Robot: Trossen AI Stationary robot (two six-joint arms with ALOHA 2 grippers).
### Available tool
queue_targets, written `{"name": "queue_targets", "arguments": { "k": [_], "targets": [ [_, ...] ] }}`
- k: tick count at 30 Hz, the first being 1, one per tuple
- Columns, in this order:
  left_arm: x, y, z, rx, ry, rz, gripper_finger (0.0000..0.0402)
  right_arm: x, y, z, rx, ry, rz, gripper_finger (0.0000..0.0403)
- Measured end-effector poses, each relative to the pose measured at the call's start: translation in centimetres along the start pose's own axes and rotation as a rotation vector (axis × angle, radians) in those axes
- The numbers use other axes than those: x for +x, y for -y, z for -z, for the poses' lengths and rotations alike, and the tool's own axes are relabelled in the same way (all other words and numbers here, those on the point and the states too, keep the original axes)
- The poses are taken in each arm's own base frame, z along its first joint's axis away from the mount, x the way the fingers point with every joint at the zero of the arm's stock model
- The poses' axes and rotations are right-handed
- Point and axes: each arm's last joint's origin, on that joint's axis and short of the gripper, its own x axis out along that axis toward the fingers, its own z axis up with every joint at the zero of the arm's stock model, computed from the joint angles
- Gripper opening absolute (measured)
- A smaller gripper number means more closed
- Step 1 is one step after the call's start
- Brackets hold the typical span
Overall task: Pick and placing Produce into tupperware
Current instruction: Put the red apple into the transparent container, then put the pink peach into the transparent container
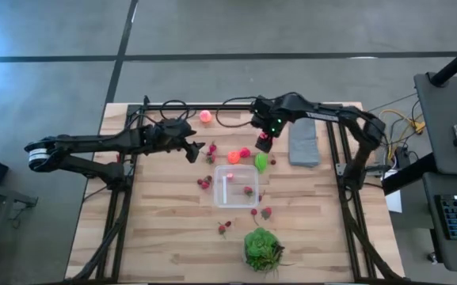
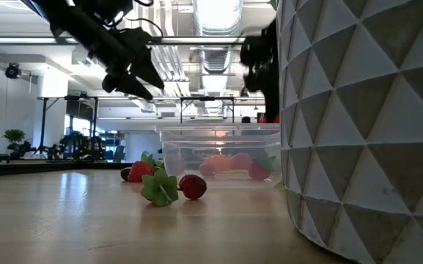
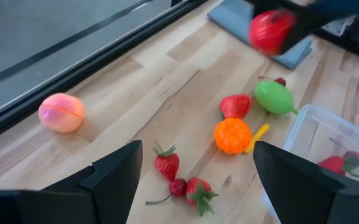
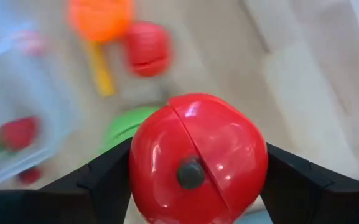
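Observation:
The tupperware [image 1: 236,187], a clear squarish container, stands mid-table with a strawberry [image 1: 248,190] inside. Around it lies produce: a pink peach [image 1: 205,116], an orange piece [image 1: 234,157], a pink-red piece [image 1: 245,153], a lime-green piece [image 1: 260,162] and several strawberries [image 1: 204,184]. My right gripper [image 1: 264,143] hovers beyond the container's far right corner, shut on a red round fruit [image 4: 195,158]. My left gripper [image 3: 198,186] hangs open above the strawberries [image 3: 178,177] to the container's far left. My right gripper pinches the red round fruit between its two fingers, one finger [image 4: 104,180] on each opposite side [image 4: 143,168], coming from above and pointing down. The dark stem dimple [image 4: 190,174] faces the wrist camera. The fruit is lifted clear of the table.
A grey folded slab [image 1: 303,142] lies right of the right gripper. A leafy green bunch [image 1: 261,247] sits near the table's near edge. A pale faceted object [image 2: 365,125] fills the low view's right side. More strawberries [image 1: 260,212] lie near the container's near side.

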Motion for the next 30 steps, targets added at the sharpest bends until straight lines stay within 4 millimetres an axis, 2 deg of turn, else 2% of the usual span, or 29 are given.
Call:
{"name": "queue_targets", "arguments": {
  "k": [5,8,11,15,20,23,26,30],
  "targets": [
    [0.0,0.0,0.1,0.002,-0.008,-0.008,0.0293,-2.3,-5.5,1.8,-0.139,0.058,-0.045,0.0281],
    [0.0,-0.1,0.1,0.002,-0.007,-0.015,0.0293,-2.3,-8.7,2.3,-0.212,0.12,-0.08,0.0286],
    [0.0,-0.1,0.1,0.002,-0.001,-0.034,0.0293,-1.6,-11.0,1.6,-0.238,0.214,-0.109,0.029],
    [0.0,-0.2,0.1,0.002,0.001,-0.042,0.0293,-0.1,-12.1,0.8,-0.216,0.234,-0.129,0.029],
    [-0.2,-0.4,0.6,0.0,-0.042,-0.065,0.0293,2.1,-12.6,1.3,-0.23,0.143,-0.106,0.0291],
    [-0.2,-0.6,1.3,-0.062,-0.109,-0.093,0.0293,3.2,-13.0,1.4,-0.231,0.122,-0.081,0.0299],
    [-0.3,-0.8,1.9,-0.137,-0.166,-0.125,0.0293,3.6,-13.7,1.6,-0.245,0.146,0.017,0.0314],
    [-0.4,-1.0,2.2,-0.138,-0.196,-0.139,0.0293,3.5,-14.4,2.1,-0.28,0.173,0.147,0.0337]
  ]
}}
